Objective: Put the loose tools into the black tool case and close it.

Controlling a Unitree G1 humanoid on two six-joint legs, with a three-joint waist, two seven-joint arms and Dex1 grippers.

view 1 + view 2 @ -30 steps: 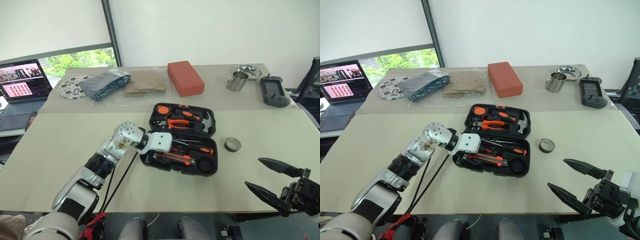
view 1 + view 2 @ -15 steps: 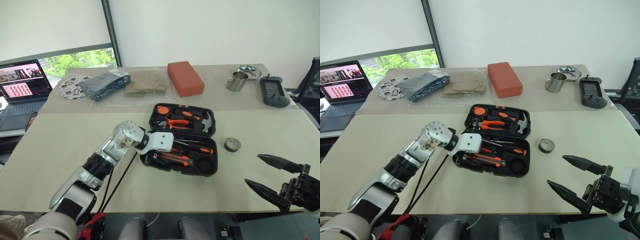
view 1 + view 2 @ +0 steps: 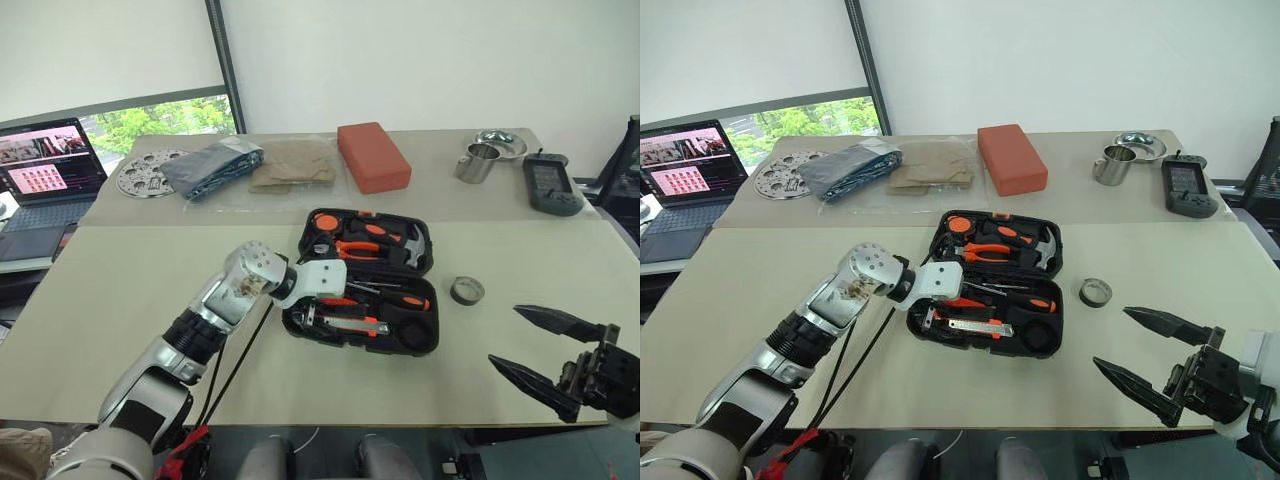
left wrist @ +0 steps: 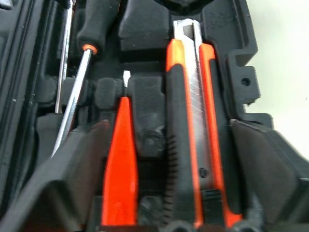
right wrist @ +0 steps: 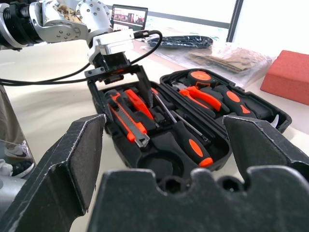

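The black tool case (image 3: 422, 344) lies open mid-table. My left gripper (image 4: 164, 159) hovers over its near-left end, open, one finger (image 5: 143, 83) on each side of the orange-and-black utility knife (image 4: 193, 121) and the slim orange tool (image 4: 119, 159). Both of these lie in their slots. An orange-and-black screwdriver (image 3: 400, 298) rests further right in the same half. A small dark tape roll (image 3: 466, 290) sits on the table right of the case. By the table's near right edge my right gripper (image 3: 555, 355) is open and holds nothing.
Pliers and a hammer (image 3: 365, 245) fill the case's far half. At the back stand a red block (image 3: 372, 156), a metal cup (image 3: 474, 162), a bowl (image 3: 497, 143), a black handset (image 3: 550, 183), plastic bags (image 3: 210, 165), a round metal plate (image 3: 140, 172) and a laptop (image 3: 45, 165).
My left gripper's fingers have spread apart over the utility knife, which now lies free in its slot. The right arm has stayed where it was.
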